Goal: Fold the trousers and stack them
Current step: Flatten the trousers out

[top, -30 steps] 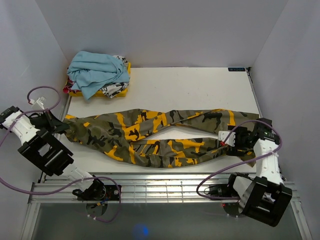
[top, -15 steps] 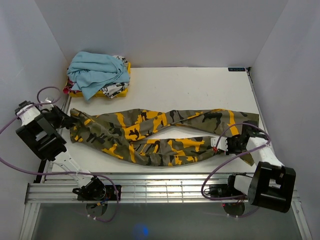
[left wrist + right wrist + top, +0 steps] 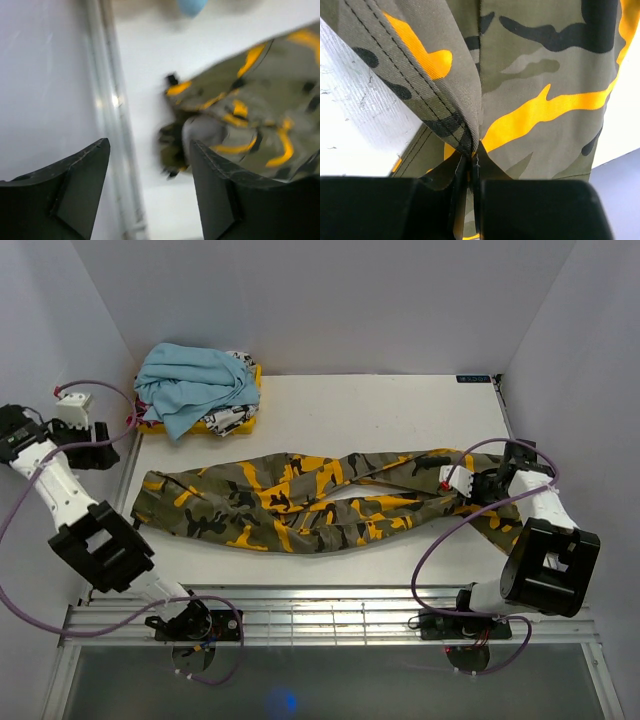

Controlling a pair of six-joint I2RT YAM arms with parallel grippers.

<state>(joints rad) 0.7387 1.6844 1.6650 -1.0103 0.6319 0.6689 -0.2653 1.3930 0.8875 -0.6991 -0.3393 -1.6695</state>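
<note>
Top external, trousers [image 3: 300, 502] spread out, right tool [image 3: 462, 483] pinching them, blue label [image 3: 473, 379] illegible

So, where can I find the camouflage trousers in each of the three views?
Top external: the trousers lie left to right across the white table top.
Left wrist: one end of the trousers fills the right half, beyond the open left end effector.
Right wrist: the trousers fill most of the picture, pinched in the shut right end effector.
Shared landmark: the white table top.
</note>
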